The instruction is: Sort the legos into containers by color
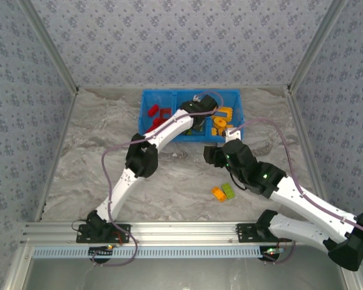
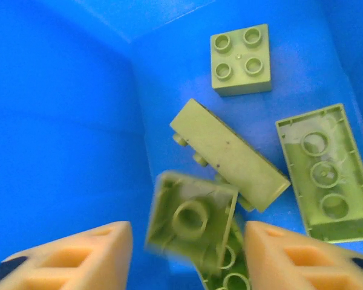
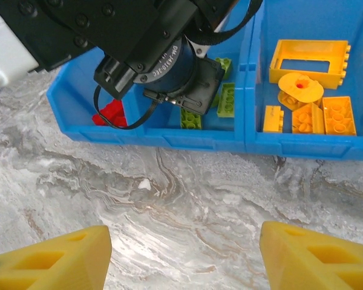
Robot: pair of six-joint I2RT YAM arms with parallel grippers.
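- A far wall [image 1: 181,42], a left wall [image 1: 18,121] and a right wall [image 1: 345,109] are papered grey-blue with small flowers.
- Slanting aluminium posts [image 1: 48,45] mark the far corners.
- The tabletop [image 1: 91,157] is grey-white, veined like marble.
- An aluminium rail [image 1: 187,229] runs along the near edge.
- The light is even, with soft shadows.

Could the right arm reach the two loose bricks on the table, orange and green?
Probably yes. The orange brick and green brick lie in the open beside the right arm, nothing on them. The right gripper is open but points at the tray, so it would need to pull back.
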